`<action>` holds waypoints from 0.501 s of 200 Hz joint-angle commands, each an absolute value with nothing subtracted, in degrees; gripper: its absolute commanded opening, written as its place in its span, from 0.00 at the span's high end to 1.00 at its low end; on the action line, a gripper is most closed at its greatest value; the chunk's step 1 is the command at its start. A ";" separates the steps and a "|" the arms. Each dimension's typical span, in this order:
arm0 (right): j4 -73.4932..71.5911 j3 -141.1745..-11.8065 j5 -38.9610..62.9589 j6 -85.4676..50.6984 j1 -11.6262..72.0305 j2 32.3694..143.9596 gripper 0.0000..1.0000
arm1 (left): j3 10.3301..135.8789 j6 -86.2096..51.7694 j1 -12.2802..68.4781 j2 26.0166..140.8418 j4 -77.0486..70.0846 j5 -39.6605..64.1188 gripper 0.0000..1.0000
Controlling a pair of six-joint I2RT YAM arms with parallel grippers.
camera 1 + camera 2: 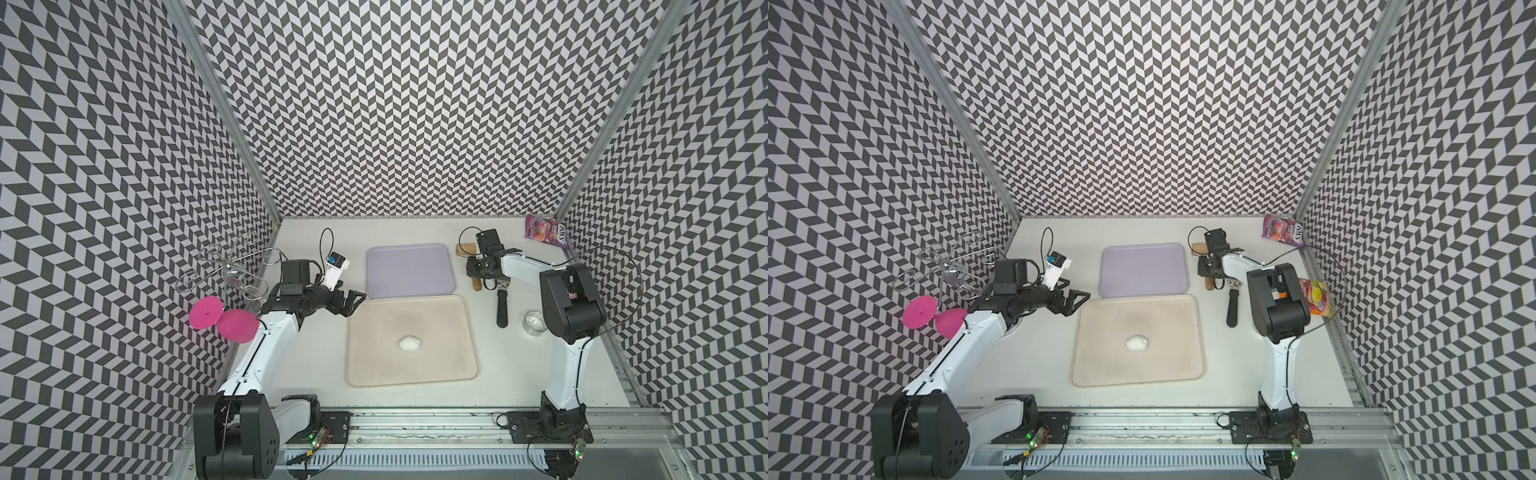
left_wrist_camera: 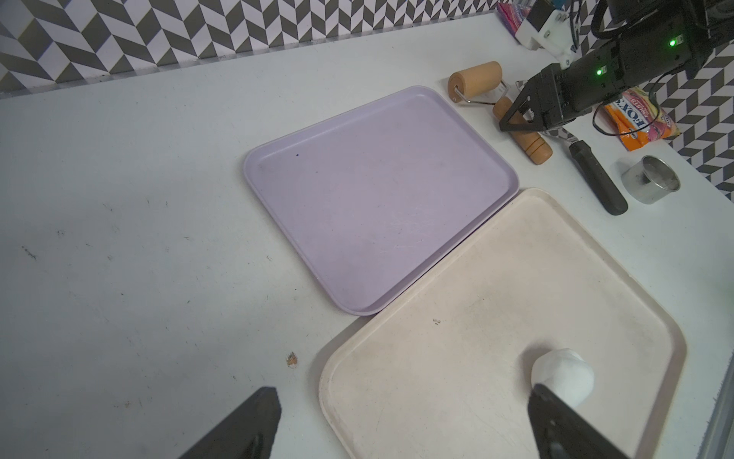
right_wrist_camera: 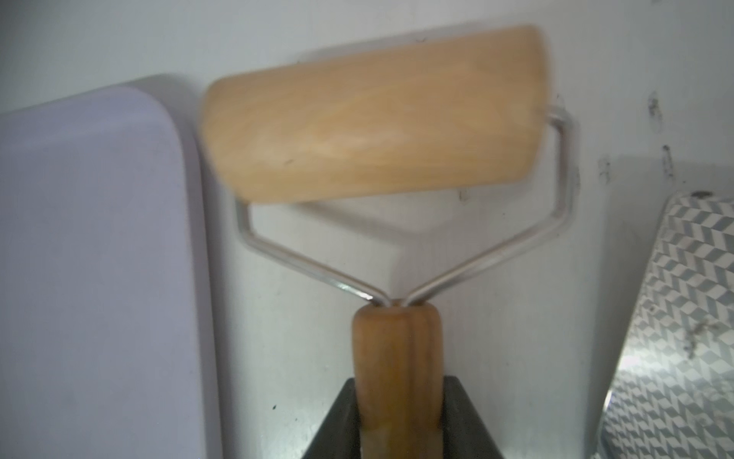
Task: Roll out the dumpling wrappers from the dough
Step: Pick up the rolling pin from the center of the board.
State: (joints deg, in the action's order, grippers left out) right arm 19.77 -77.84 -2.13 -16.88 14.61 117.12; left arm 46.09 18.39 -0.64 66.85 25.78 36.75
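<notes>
The dough [image 1: 409, 343] [image 1: 1137, 342] is a small rounded white lump near the middle of the beige tray [image 1: 415, 381]. No dumpling wrappers are in view. A wooden roller [image 3: 373, 115] lies on the table to the right of the purple tray [image 1: 409, 270]. Its handle [image 3: 397, 357] sits between the fingers of my right gripper [image 3: 399, 401] [image 1: 478, 272], which is shut on it. My left gripper [image 1: 353, 300] [image 2: 403, 391] hovers open by the beige tray's far left corner with nothing between its fingers. In the left wrist view the dough [image 2: 562, 375] lies just beyond one fingertip.
A black-handled scraper [image 1: 502, 309] and a metal ring cutter [image 1: 534, 326] lie right of the beige tray. Snack packets [image 1: 546, 230] [image 1: 1316, 297] rest along the right wall. A wire rack [image 1: 224, 270] and pink discs [image 1: 205, 312] stand at the left wall.
</notes>
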 commanded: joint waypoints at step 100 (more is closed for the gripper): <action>12.05 -67.12 0.21 -15.61 22.25 89.74 1.00 | 47.70 14.97 -0.05 60.25 21.09 37.07 0.00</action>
State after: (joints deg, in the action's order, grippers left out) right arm 20.80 -70.04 -3.14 -16.51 19.81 98.65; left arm 45.56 15.55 -0.62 61.69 23.11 36.91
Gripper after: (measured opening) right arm 0.273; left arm 0.997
